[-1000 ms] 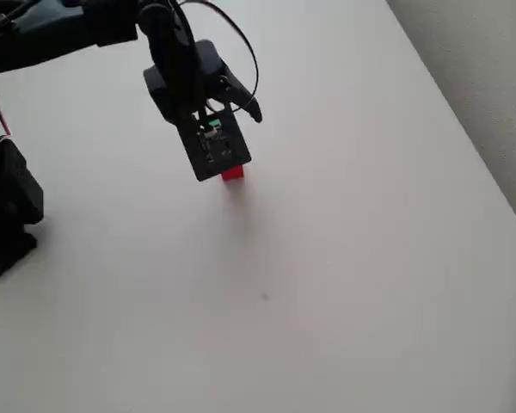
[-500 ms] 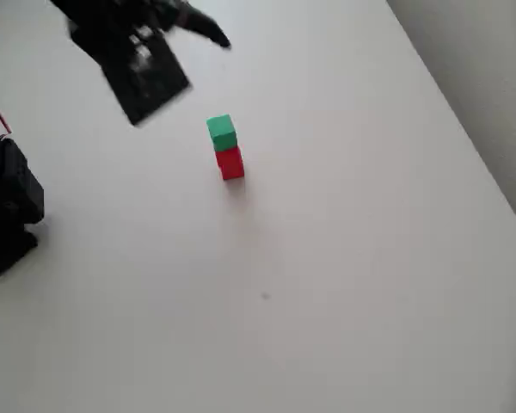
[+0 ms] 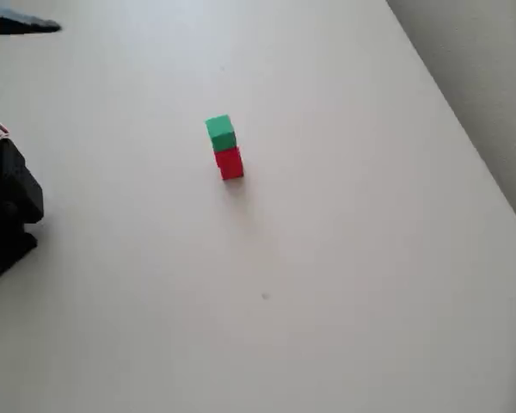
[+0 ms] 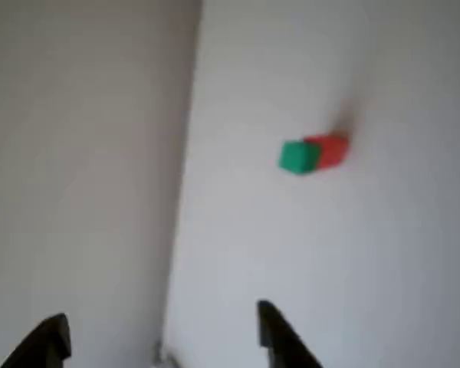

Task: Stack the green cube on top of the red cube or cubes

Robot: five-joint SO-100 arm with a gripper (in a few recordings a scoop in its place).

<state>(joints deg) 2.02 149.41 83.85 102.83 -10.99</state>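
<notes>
The green cube (image 3: 220, 131) sits on top of red cube material (image 3: 230, 163) in the upper middle of the white table (image 3: 344, 258) in the overhead view. How many red cubes are beneath it I cannot tell. The wrist view shows the same stack blurred, green cube (image 4: 297, 156) against red cube (image 4: 328, 149), far ahead. My gripper (image 4: 161, 345) is open with nothing between its black fingers (image 4: 280, 337), well away from the stack. In the overhead view one black fingertip (image 3: 30, 26) pokes in at the top left corner.
The arm's black base (image 3: 7, 211) stands at the left edge of the overhead view. The table's right edge (image 3: 464, 138) runs diagonally, with grey ground beyond it. In the wrist view a table edge (image 4: 185, 192) runs down the picture left of the stack.
The gripper let go of the green cube on the red stack, opened, and pulled back up and left almost out of the overhead view. The stack has stayed put.
</notes>
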